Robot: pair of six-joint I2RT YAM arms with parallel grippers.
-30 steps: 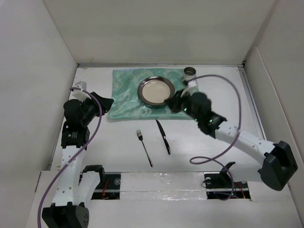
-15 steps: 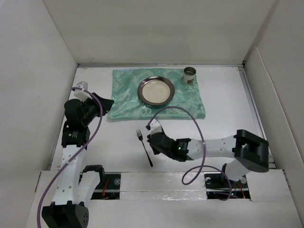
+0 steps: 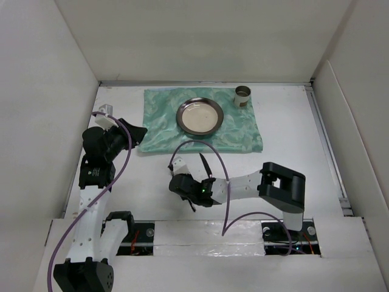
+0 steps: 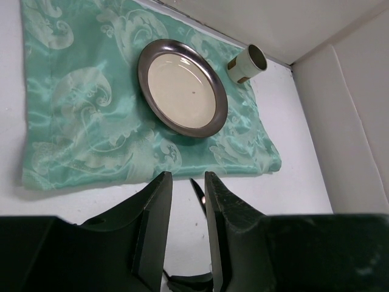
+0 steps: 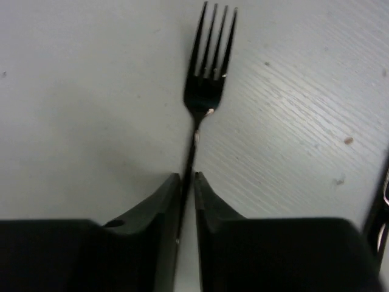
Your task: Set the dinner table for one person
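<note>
A dark fork (image 5: 209,91) lies on the white dinner table (image 3: 292,134), tines pointing away. My right gripper (image 5: 188,177) is down on the table with its jaws closed to a narrow slit round the fork's handle. In the top view the right gripper (image 3: 181,185) covers most of the fork. A dark knife (image 3: 205,165) lies just right of it. My left gripper (image 3: 141,134) hovers at the left edge of the green mat (image 3: 164,121). The left gripper (image 4: 188,176) is narrowly open and empty. A round metal plate (image 3: 199,115) sits on the mat.
A small metal cup (image 3: 242,95) stands at the mat's far right corner. White walls enclose the table on the left, back and right. The right arm lies low across the front of the table, with its purple cable (image 3: 200,146) looping above it.
My right arm has swung from beside the plate down to the front of the table and set its jaws round the fork's handle. The left arm has not moved.
</note>
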